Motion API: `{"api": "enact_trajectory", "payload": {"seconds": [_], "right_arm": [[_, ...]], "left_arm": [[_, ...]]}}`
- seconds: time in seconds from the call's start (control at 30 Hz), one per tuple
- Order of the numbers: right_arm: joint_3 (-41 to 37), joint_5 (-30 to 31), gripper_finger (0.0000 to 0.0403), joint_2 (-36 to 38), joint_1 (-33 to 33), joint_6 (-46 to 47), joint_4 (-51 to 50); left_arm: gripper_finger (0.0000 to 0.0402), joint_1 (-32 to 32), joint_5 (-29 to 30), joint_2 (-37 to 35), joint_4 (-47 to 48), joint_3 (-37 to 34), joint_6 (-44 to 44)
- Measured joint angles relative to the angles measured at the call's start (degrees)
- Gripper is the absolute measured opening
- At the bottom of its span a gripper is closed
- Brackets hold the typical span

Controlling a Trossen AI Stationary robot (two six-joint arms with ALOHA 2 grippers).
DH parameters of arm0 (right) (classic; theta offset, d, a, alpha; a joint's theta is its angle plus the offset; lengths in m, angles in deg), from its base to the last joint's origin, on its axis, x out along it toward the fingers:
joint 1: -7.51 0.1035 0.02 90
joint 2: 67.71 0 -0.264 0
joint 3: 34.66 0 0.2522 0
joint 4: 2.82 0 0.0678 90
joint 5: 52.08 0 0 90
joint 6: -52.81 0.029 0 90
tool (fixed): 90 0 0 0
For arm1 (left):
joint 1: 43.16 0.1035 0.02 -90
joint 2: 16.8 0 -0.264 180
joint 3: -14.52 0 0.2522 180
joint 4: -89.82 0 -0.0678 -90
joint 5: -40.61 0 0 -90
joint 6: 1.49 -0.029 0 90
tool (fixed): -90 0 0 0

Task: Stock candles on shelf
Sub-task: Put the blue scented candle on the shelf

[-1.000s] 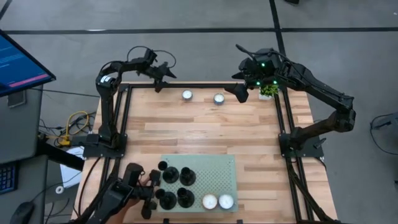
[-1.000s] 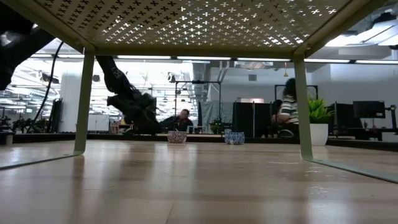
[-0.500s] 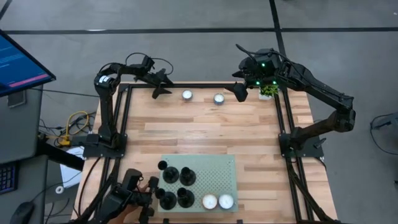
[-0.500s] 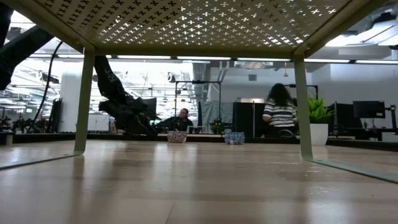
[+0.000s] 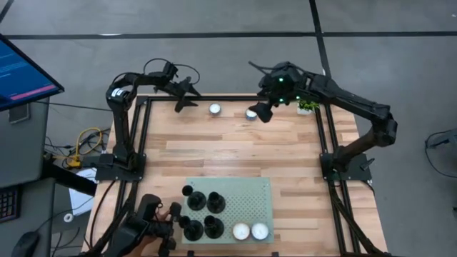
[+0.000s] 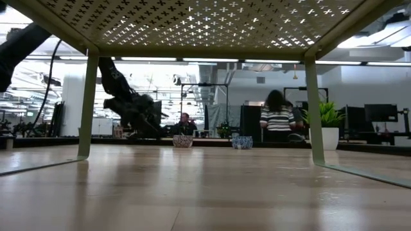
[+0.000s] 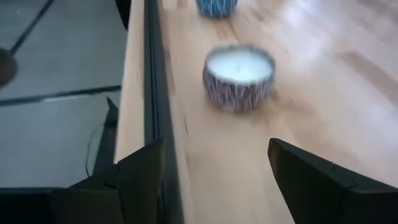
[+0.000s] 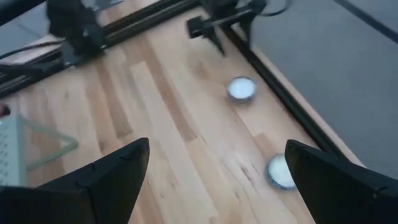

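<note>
Overhead, both claws spread wide and empty: left claw (image 5: 187, 96) beside one far-edge candle (image 5: 215, 109), right claw (image 5: 260, 113) just beside another (image 5: 250, 113).

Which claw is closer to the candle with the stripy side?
The left claw. Its open fingers point at that candle from a short way along the table's far edge. The right claw hangs open farther off, past the other far candle.

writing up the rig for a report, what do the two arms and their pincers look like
Both arms are dark, nearly black, built from slim jointed segments with thin black cables looping off them. The left pincer ends in two flat, pointed black fingers. The right pincer has the same wedge-shaped fingers, and small green lights glow on its wrist.
</note>
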Motion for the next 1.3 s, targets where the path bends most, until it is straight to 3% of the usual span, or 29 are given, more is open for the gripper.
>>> {"api": "enact_trajectory", "payload": {"seconds": [0.23, 0.63, 1.1, 1.3], "right_arm": [[0.0, -0.7, 0.0365, -1.7, 0.7, -1.5, 1.9], [0.0, -0.7, 0.0365, -1.6, 0.7, -1.2, 3.8], [0.0, -0.7, 0.0365, -1.6, 0.7, -0.9, 4.0], [0.0, -0.7, 0.0365, -1.6, 0.6, -0.9, 6.2]], "left_arm": [[0.0285, 0.4, 0.6, -5.2, -1.5, -3.2, -1.8], [0.0285, -2.6, 1.1, -3.5, -6.7, -9.3, -3.1], [0.0285, -1.9, 2.5, -1.2, -9.9, -9.4, -2.0], [0.0285, -2.2, 0.0, -1.1, -11.5, -9.3, -1.6]]}}
